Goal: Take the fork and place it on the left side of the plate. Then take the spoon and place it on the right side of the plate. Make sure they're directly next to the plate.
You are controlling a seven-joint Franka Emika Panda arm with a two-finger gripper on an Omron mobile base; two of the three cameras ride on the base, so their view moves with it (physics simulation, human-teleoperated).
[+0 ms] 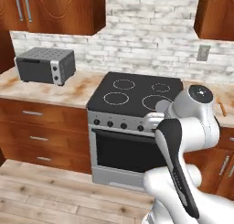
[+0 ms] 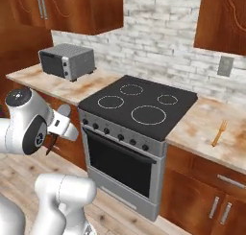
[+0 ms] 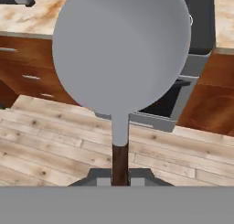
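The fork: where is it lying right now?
The fork lies flat on the marble counter right of the stove, in the right base view; in the left base view it shows at the far right edge, beyond the arm.

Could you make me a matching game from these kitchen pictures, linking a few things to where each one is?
Things:
1. fork
2. spoon
3. toaster oven
4. stove

Places:
A. held in the end effector, above the wooden floor
B. on the counter left of the stove
C. on the counter right of the stove
D. between the two stretches of counter

Pairs: 1-C, 2-A, 3-B, 4-D
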